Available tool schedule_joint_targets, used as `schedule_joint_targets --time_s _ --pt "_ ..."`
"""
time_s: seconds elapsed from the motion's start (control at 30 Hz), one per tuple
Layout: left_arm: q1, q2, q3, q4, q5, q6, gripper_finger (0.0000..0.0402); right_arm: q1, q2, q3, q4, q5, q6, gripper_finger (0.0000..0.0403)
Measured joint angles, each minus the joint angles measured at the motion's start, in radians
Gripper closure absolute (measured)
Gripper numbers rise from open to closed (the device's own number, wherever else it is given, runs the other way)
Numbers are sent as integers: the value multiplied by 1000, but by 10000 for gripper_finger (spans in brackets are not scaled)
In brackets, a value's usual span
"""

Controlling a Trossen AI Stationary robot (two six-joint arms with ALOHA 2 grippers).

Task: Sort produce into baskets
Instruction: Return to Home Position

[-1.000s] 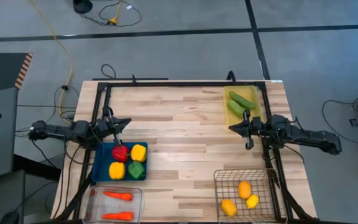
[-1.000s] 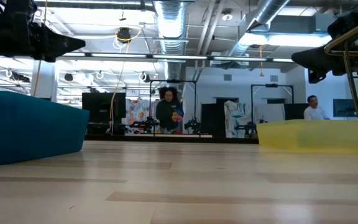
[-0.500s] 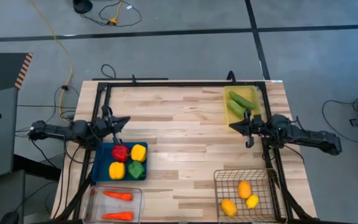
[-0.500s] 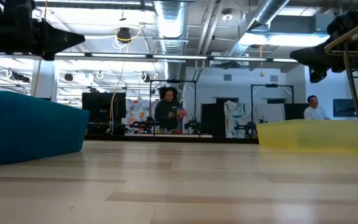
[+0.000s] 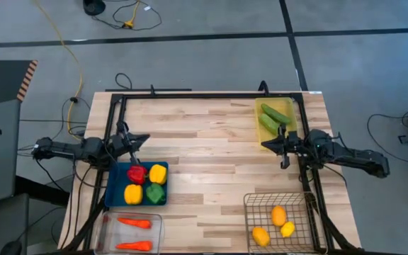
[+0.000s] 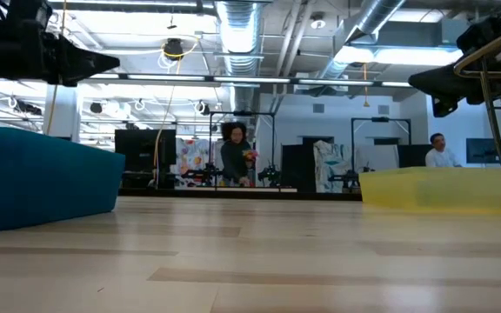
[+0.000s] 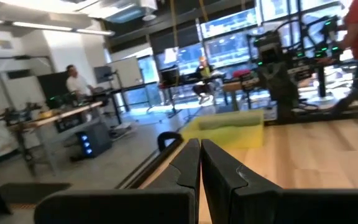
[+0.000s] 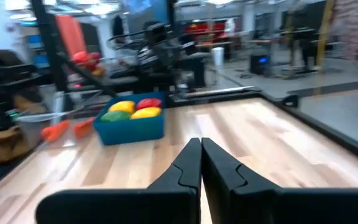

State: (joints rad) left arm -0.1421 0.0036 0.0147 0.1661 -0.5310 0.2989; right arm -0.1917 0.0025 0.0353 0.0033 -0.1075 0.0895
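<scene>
Still, left pincer point(image 5: 142, 139) and right pincer point(image 5: 265, 145) closed tight, empty, unmoved over table point(image 5: 211, 166) sides.

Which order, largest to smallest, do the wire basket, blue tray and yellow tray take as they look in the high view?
1. wire basket, largest
2. blue tray, somewhat smaller
3. yellow tray, clearly smallest
All three sit on the same table, so nearness to the camera hardly affects this.
</scene>
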Motion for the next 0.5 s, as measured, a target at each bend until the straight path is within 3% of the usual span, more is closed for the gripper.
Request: schedule_joint_targets --time_s 0.1,0.33,0.5 --pt "0 0 0 1 41 7 400 0 0 1 -15 -52 0 365" --pt "0 0 0 -5 65 -17 400 0 0 4 -44 -48 34 365" --pt "-1 0 0 -103 106 -104 400 1 0 4 -48 -48 34 365"
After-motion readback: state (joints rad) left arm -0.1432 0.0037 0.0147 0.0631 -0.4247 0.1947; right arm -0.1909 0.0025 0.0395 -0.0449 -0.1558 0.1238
